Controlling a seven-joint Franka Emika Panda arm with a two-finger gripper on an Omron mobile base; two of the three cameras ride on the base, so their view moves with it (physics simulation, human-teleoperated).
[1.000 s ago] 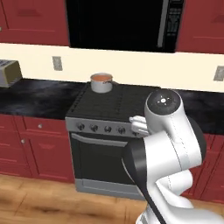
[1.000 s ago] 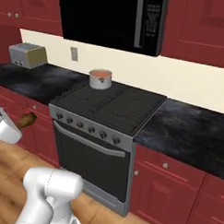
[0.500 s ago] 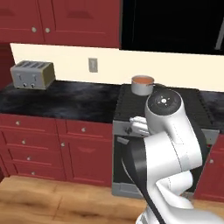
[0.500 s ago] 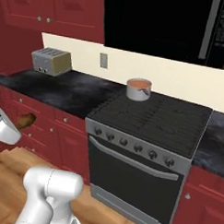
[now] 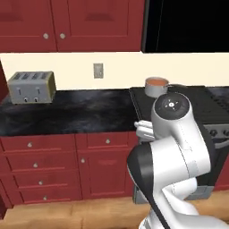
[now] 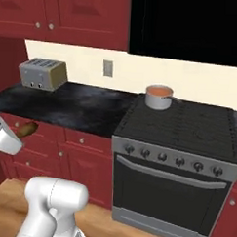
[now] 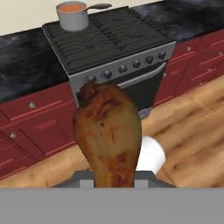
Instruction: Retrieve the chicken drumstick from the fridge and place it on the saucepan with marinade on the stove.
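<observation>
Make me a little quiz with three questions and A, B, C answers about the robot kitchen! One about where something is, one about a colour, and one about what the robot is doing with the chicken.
1. Where does the saucepan stand?
A. On the floor
B. At a back corner of the stove
C. On top of the toaster

2. What colour is the marinade in the saucepan?
A. Orange-red
B. Green
C. White

3. What is happening with the chicken drumstick?
A. It lies in the saucepan
B. It lies on the counter
C. The gripper holds it, its fingers shut on it

Answers:
1 B, the pot sits on the rear grates, on the side nearest the toaster.
2 A, the liquid surface looks orange-red in the hand view.
3 C, the drumstick rises close before the hand camera, out over the floor in front of the stove.
</observation>
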